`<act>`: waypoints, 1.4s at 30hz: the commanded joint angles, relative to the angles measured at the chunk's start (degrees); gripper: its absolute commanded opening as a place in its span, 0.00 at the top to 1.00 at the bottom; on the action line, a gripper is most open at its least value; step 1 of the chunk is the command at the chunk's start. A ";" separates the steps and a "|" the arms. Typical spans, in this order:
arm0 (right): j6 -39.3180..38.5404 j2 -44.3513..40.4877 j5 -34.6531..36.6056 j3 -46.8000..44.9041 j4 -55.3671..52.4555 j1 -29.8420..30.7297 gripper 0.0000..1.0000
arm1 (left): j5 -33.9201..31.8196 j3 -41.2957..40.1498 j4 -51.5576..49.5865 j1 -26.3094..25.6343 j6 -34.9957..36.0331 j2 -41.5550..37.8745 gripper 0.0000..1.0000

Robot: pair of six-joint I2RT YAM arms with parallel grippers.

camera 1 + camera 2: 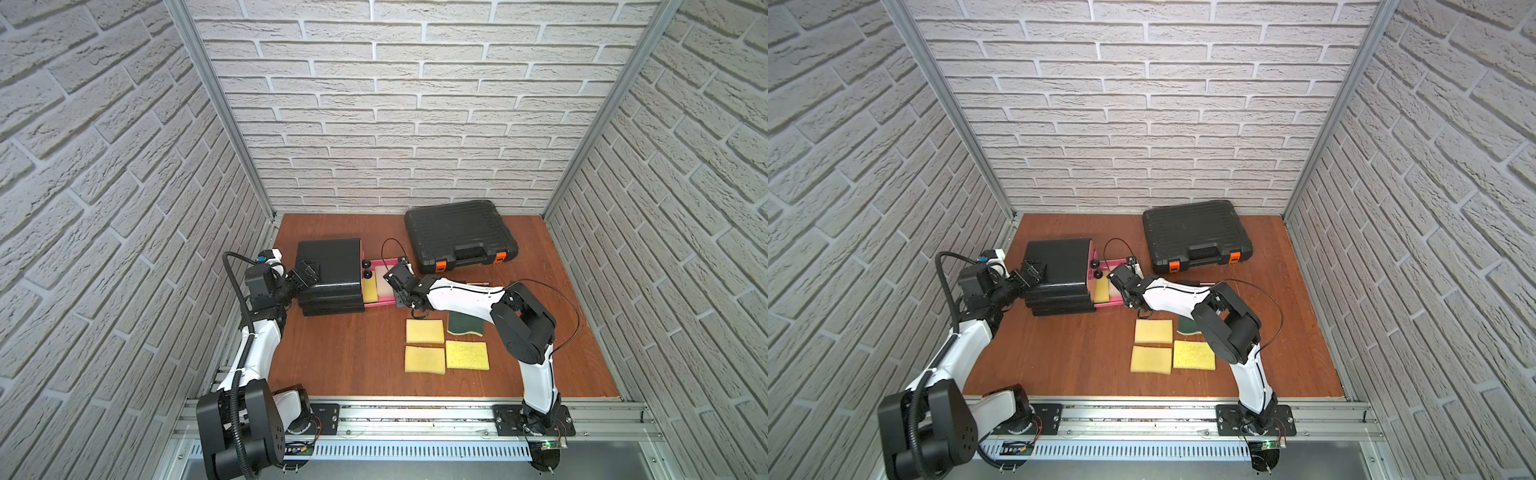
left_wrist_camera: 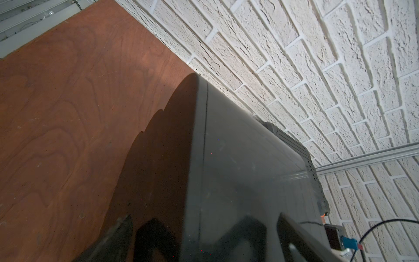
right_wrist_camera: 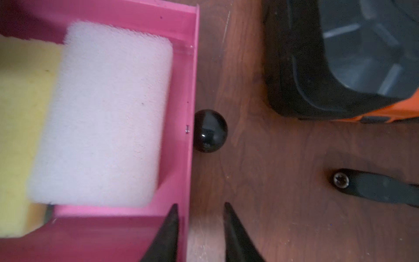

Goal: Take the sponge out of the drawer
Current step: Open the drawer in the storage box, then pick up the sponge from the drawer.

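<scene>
left to right: left gripper [image 1: 306, 272] — jaws spread wide, set at the upper left edge of the black cabinet [image 1: 334, 262], with nothing clamped between them. the pink drawer [image 1: 379, 305] stands open from the cabinet's right side, over the wooden table [image 1: 340, 357]. inside it a yellow sponge [image 1: 368, 290] lies nearest the cabinet, with a white sponge [image 3: 102, 113] touching it on the side toward the drawer front; both lie flat in the drawer. right gripper [image 3: 200, 207] — jaws partly spread and gripping nothing. in the right wrist view one fingertip is over the drawer's interior and the other is outside the front panel, with the round black knob [image 3: 209, 131] just ahead of them. nearer the robot, in both top views, three loose yellow sponges [image 1: 424, 359] and a green sponge [image 1: 464, 324] lie grouped on the table, the right arm crossing above the green one. far right, at the back: a closed black tool case [image 1: 459, 235] with orange latches.
</scene>
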 commanded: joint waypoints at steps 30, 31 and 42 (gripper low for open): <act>-2.76 6.68 -5.55 13.57 -0.91 2.25 0.43 | -0.65 -1.15 0.70 0.35 0.09 -1.27 0.02; -2.72 6.93 -5.77 13.62 -0.79 2.15 0.42 | -0.74 -1.21 0.59 0.35 0.10 -1.38 0.02; -2.22 12.51 -7.93 17.49 -2.13 1.81 0.35 | -1.44 -1.50 0.14 0.34 0.01 -2.57 0.02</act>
